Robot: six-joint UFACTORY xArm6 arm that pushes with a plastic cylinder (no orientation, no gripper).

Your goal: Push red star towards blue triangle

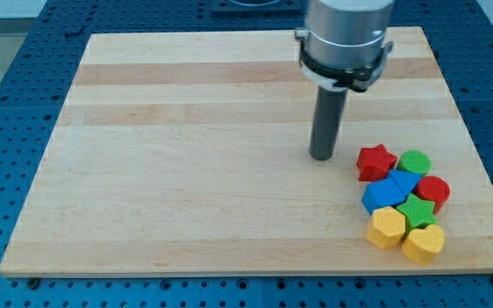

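The red star [375, 162] lies at the view's right, at the top left of a tight cluster of blocks. The blue triangle [404, 182] sits just below and to the right of it, touching it. My tip [320, 157] rests on the board to the left of the red star, a short gap away and not touching it. The dark rod rises from the tip to the grey arm body at the view's top.
The cluster also holds a green round block [415, 161], a red round block [433, 190], a blue block [381, 197], a green star [418, 210], a yellow hexagon [387, 228] and a yellow heart [424, 243]. The wooden board [187, 171] ends close to the cluster's right side.
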